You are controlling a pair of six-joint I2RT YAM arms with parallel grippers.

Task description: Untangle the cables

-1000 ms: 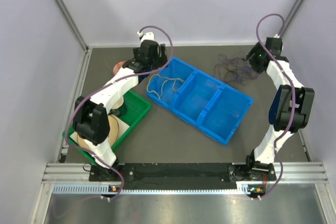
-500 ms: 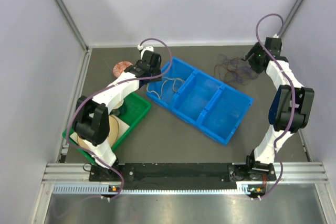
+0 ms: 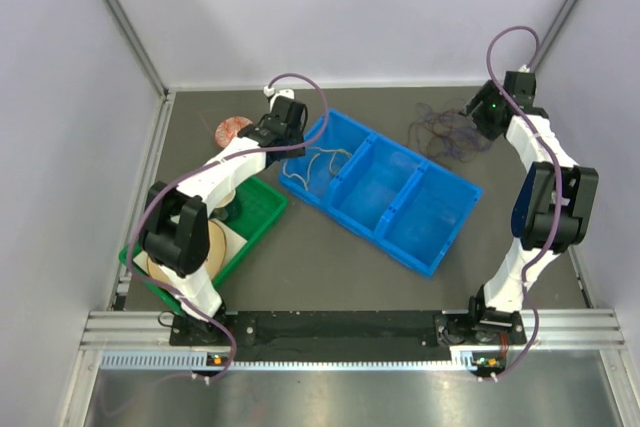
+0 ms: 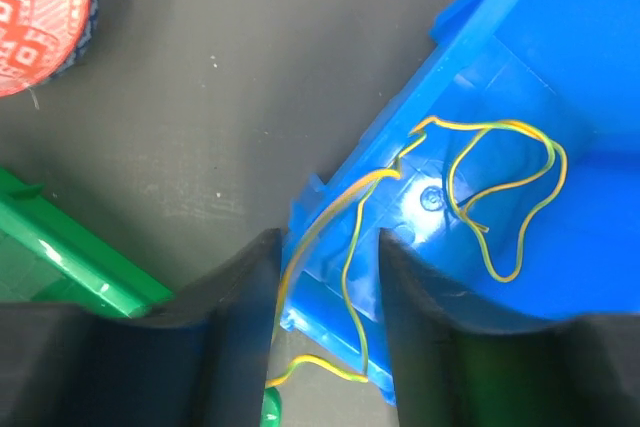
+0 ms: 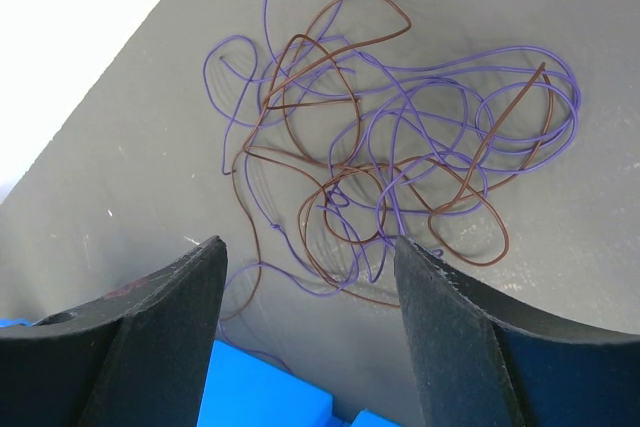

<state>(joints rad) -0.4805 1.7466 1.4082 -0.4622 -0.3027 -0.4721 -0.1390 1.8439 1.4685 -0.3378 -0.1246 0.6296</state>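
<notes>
A loose tangle of very thin purple and brown cables [image 5: 400, 157] lies flat on the dark grey table [image 3: 330, 277]. It sits at the table's far right, just beyond the far corner of a blue plastic bin [image 3: 375, 187] with three compartments. The loops overlap one another, and one purple strand trails toward the bin. A separate thin yellow-green cable [image 4: 500, 197] lies in the bin's leftmost compartment. One end loops on the compartment floor; the other end climbs over the bin's wall and hangs down outside it.

The left gripper [image 4: 328, 237] is at that wall, with a black finger on each side of the bin's corner. The yellow-green cable runs down between the fingers. The gap between them is much wider than the cable, so the jaws stand partly apart and pinch nothing. The right gripper [image 5: 305, 247] hovers above the purple and brown tangle with its jaws wide apart, holding nothing. The cables lie just ahead of its fingertips.

Left of the bin sits a green plastic tray [image 3: 262, 209], near the bin's left corner. Beyond the tray, a round thing [image 4: 35, 12] with a red and white pattern lies on the table, apart from the bin.
</notes>
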